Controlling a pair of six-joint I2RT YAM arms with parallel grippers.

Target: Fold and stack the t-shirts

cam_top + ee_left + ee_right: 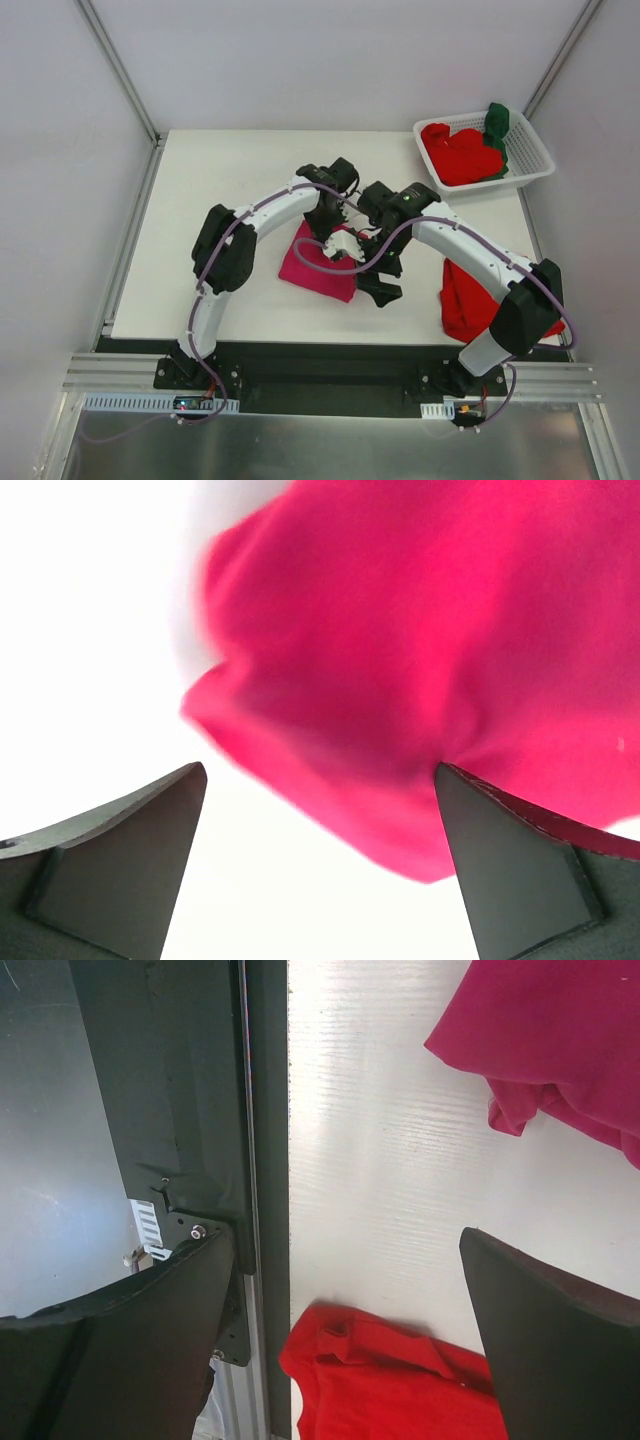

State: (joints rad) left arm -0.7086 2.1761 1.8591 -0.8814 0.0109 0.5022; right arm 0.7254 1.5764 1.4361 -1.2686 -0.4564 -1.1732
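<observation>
Left claw with jaws wide apart and nothing held, poised over a folded magenta-pink t-shirt lying on the white table. The cloth spreads directly beneath and ahead of this claw and reaches the tip of one finger; whether it touches cannot be told. Right claw, just beside the left claw, likewise stands with jaws apart and empty over bare table, the magenta-pink t-shirt at one side of it. A bright red t-shirt lies near this claw, to its right at the table edge. Well apart from both claws, beyond the right claw, a white slotted basket holds more red t-shirts and a dark green t-shirt.
</observation>
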